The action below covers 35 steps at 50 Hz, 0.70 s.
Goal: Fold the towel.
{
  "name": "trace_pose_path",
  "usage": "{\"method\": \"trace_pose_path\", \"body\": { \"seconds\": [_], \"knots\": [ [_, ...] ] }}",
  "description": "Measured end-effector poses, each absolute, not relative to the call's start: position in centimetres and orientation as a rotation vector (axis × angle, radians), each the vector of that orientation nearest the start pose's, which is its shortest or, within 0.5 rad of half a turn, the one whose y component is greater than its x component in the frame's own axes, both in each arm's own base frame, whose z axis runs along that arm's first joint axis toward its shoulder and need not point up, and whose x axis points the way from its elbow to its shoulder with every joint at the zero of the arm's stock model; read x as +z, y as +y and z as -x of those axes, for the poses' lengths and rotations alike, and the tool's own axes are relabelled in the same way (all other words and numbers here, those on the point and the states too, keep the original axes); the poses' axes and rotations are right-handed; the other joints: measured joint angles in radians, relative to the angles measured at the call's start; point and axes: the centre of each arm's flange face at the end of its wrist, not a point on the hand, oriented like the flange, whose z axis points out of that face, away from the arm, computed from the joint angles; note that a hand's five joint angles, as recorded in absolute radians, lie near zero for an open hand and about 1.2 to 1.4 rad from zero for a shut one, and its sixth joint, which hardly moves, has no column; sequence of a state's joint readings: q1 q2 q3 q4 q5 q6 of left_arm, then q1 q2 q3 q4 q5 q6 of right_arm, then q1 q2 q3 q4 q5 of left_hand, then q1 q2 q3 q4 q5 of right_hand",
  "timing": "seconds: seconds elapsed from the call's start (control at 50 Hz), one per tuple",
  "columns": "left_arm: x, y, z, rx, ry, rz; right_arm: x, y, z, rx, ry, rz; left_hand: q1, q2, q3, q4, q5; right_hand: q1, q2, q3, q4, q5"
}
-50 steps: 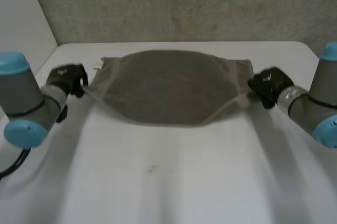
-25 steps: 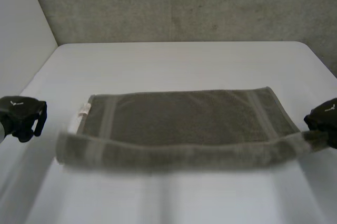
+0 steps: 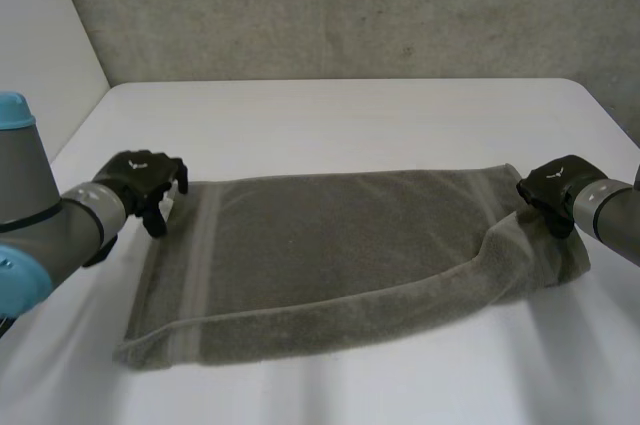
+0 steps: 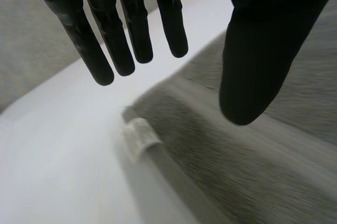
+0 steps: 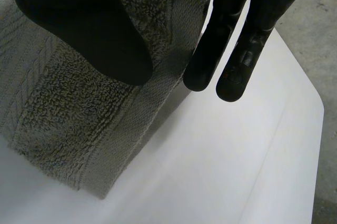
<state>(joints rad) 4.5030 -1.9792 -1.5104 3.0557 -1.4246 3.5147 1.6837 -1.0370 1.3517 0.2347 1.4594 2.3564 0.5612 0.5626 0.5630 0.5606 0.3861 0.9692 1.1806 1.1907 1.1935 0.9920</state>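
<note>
On the white table (image 3: 330,115), the towel (image 3: 330,235) is lying across centre, 9 to 3 o'clock. Risk, as I'm judging it: a one-sided hold is pulling the cloth toward 3 o'clock, so the layers are skewing along the wavy 6 o'clock edge. Right hand (image 3: 558,188) is pinching the far 3 o'clock corner between thumb and straight fingers (image 5: 208,39), cloth tenting up to it. Left hand (image 3: 140,180) is hovering at the 9 o'clock far corner by the label (image 4: 139,134), fingers (image 4: 134,23) spread straight, gripping nothing.
</note>
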Motion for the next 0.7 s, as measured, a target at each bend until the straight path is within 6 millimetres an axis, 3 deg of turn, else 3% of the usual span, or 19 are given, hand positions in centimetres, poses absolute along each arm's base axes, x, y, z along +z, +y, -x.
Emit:
{"method": "trace_pose_path", "body": {
  "seconds": [0.04, 0.06, 0.08, 0.16, 0.28, 0.44, 0.46, 0.7],
  "knots": [
    [18.9, -29.9, 21.3, -1.701, 2.533, -0.895, 17.5, -34.1, -18.1, -1.623, 2.623, 1.367, -0.007, -0.013, -0.013, -0.013, -0.013, 0.000, 0.000, 0.000, 0.000, 0.000],
    [19.6, -28.4, 21.2, -1.681, 2.548, -0.906, 17.5, -34.1, -18.0, -1.630, 2.620, 1.366, -0.025, -0.027, -0.026, -0.027, -0.028, 0.000, 0.000, 0.000, 0.000, 0.000],
    [19.6, -28.4, 21.2, -1.681, 2.548, -0.906, 17.5, -34.1, -18.0, -1.630, 2.620, 1.366, -0.025, -0.027, -0.026, -0.027, -0.028, 0.000, 0.000, 0.000, 0.000, 0.000],
    [21.3, -24.8, 20.9, -1.666, 2.575, -0.911, 17.4, -33.9, -17.9, -1.640, 2.617, 1.363, -0.059, -0.062, -0.061, -0.061, -0.062, 0.000, 0.000, 0.000, 0.000, 0.001],
    [21.9, -22.4, 20.5, -1.659, 2.613, -0.887, 17.1, -33.6, -17.8, -1.625, 2.621, 1.364, -0.087, -0.091, -0.093, -0.092, -0.093, 0.000, 0.000, 0.000, 0.000, 0.001],
    [20.7, -20.3, 20.3, -1.562, 2.670, -0.871, 16.7, -33.3, -17.8, -1.611, 2.625, 1.367, -0.101, -0.108, -0.108, -0.108, -0.108, 0.000, 0.000, 0.000, 0.000, 0.001],
    [19.8, -19.6, 20.2, -1.494, 2.682, -0.866, 16.6, -33.2, -17.9, -1.609, 2.623, 1.369, -0.101, -0.111, -0.111, -0.111, -0.112, 0.000, 0.000, 0.000, 0.000, 0.001],
    [17.2, -18.3, 20.4, -1.319, 2.694, -0.883, 16.7, -32.8, -17.9, -1.602, 2.621, 1.375, -0.101, -0.108, -0.108, -0.106, -0.107, 0.000, 0.000, 0.000, 0.000, 0.001]
  ]
}}
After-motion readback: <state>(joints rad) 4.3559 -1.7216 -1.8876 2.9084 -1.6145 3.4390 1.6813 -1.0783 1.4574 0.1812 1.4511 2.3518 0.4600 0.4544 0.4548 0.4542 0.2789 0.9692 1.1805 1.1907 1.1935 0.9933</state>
